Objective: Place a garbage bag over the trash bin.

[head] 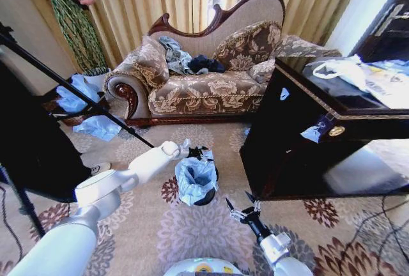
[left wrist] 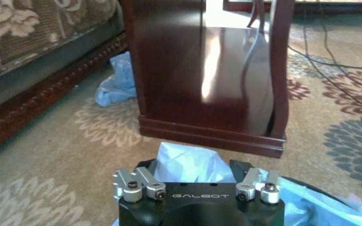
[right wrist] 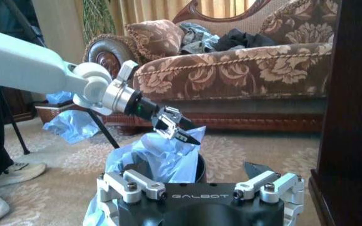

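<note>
Two grippers work low over the patterned carpet point(head: 192, 225). One sofa point(head: 211, 84) stands at 12 o'clock, one dark cabinet point(head: 307, 154) at 3 o'clock. One trash bin point(head: 206, 194) sits on the carpet at centre, between sofa and robot, with one garbage bag point(head: 195, 179) bunched in and over its mouth. At 11 o'clock of the bin, the left gripper point(head: 202, 154) closes on the bag's upper edge between still wide-open fingers. At 5 o'clock, the right gripper point(head: 241, 206) hovers spread wide, holding nothing.
</note>
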{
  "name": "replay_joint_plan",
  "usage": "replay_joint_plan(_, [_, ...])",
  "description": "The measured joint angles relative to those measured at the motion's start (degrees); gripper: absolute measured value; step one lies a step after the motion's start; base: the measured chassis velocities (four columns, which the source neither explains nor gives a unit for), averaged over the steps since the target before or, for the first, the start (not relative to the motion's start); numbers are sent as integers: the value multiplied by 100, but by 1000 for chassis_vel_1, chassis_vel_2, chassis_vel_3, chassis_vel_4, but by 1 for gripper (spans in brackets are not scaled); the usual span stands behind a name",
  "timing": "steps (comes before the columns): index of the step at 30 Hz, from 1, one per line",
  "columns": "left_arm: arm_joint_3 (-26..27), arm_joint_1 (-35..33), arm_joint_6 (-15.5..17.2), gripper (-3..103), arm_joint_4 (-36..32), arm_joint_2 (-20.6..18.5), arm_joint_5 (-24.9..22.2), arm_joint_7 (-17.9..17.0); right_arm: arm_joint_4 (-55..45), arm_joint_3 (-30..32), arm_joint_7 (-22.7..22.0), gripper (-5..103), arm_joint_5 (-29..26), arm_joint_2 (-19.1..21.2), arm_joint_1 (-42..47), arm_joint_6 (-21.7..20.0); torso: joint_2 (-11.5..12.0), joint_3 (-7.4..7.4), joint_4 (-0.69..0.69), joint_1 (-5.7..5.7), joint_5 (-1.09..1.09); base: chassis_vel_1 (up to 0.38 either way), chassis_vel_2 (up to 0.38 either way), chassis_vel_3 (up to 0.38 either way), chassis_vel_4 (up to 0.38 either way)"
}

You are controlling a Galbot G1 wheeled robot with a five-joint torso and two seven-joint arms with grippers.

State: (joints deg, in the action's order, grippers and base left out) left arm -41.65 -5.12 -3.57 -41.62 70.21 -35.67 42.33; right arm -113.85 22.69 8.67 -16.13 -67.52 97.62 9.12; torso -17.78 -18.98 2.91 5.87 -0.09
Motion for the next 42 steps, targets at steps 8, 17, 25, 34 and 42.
replay_joint_plan(8, [269, 50, -219, 49, 167, 5, 410, 232, 69, 0, 5, 100, -20, -28, -13, 70, 0, 0, 0, 0, -2, 0, 0, 0, 0])
replay_joint_plan(17, [138, 217, -135, 49, -330, -609, 171, 499, 112, -25, 19, 100, -47, -52, -65, 104, 0, 0, -2, 0, -2, 0, 0, 0, 0])
replay_joint_plan(25, [147, 75, -183, 79, -185, -481, 146, 466, 139, -21, 29, 100, -45, -56, -31, 123, 0, 0, -2, 0, -2, 0, 0, 0, 0])
replay_joint_plan(34, [464, 120, -325, 51, 754, 158, 487, 265, 129, -6, 35, 100, -48, -48, 45, 150, 0, 0, 1, 0, 0, 0, 0, 0, 0])
replay_joint_plan(42, [691, -75, -383, 24, 926, 396, 352, -256, -103, -79, 37, 100, -67, -50, 51, 143, 0, 0, 0, 0, 0, 0, 0, 0, 0])
